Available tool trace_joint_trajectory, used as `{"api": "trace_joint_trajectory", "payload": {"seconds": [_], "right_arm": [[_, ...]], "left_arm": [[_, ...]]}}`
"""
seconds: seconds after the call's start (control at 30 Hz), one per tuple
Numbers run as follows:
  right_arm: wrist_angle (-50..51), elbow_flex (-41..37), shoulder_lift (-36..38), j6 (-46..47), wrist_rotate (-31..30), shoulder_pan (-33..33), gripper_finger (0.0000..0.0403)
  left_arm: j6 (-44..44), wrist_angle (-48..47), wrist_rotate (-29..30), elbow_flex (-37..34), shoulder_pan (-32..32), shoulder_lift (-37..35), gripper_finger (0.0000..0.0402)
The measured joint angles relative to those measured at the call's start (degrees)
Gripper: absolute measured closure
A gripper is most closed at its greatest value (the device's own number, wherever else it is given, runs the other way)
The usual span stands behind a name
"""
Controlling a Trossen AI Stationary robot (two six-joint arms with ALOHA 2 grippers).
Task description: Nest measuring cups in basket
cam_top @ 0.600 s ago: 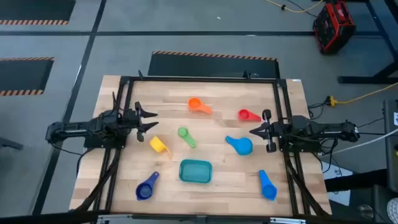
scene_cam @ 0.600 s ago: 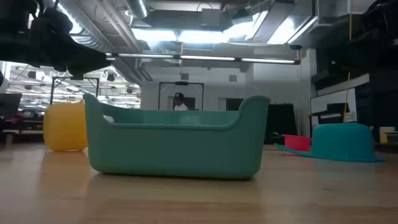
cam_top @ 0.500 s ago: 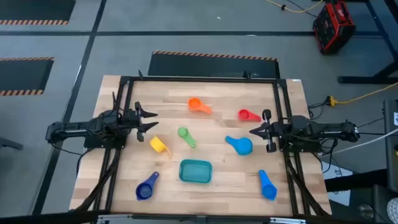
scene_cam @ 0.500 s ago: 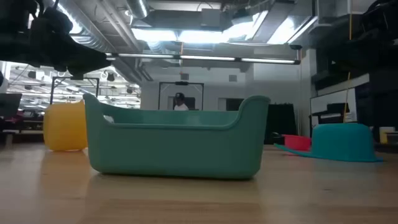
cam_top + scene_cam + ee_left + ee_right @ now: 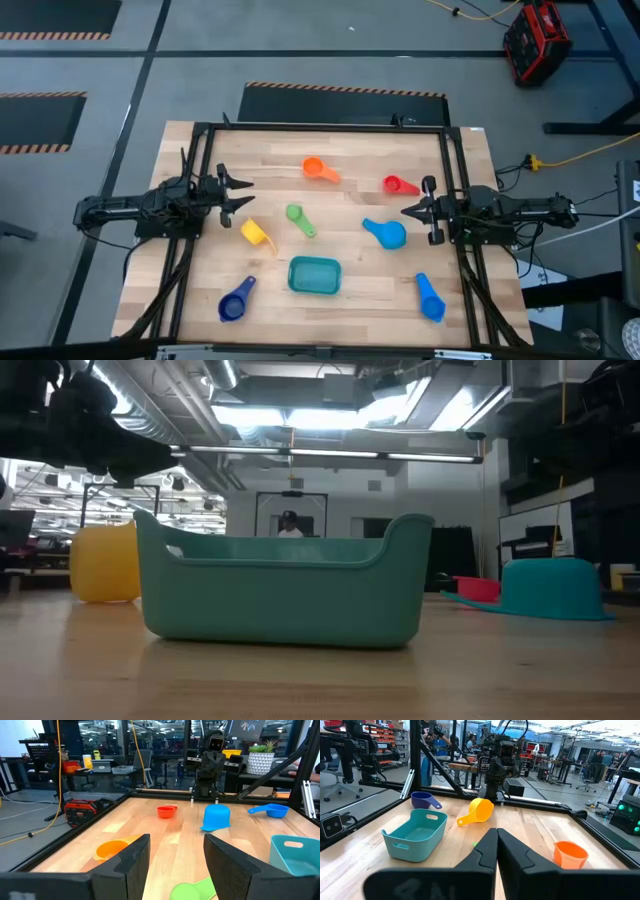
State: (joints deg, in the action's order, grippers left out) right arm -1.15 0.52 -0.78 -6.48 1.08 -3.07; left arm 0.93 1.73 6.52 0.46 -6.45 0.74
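The teal basket (image 5: 314, 275) stands on the wooden table near its front edge, with nothing in it (image 5: 417, 834). Several measuring cups lie scattered around it: orange (image 5: 318, 169), red (image 5: 398, 185), green (image 5: 298, 218), yellow (image 5: 255, 233), light blue (image 5: 385, 233), blue (image 5: 430, 297) and dark blue (image 5: 235, 301). The light blue cup (image 5: 216, 816) rests mouth down. My left gripper (image 5: 235, 192) hovers open at the table's left side, nothing between its fingers (image 5: 175, 860). My right gripper (image 5: 408, 211) hovers shut at the right side, between the red and light blue cups (image 5: 496, 850).
A black frame (image 5: 320, 128) runs round the table's edges. The green and light blue cups lie between the two grippers in the table's middle. Beyond the far edge, the low view shows a workshop room with a person (image 5: 289, 525) far off.
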Motion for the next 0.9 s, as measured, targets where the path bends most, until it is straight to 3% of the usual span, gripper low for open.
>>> {"api": "trace_joint_trajectory", "payload": {"seconds": [0.9], "right_arm": [[-0.01,0.0,0.0,0.0,0.02,-0.01,0.0389]], "left_arm": [[0.04,1.92,0.02,0.01,-0.01,0.01,0.0223]]}}
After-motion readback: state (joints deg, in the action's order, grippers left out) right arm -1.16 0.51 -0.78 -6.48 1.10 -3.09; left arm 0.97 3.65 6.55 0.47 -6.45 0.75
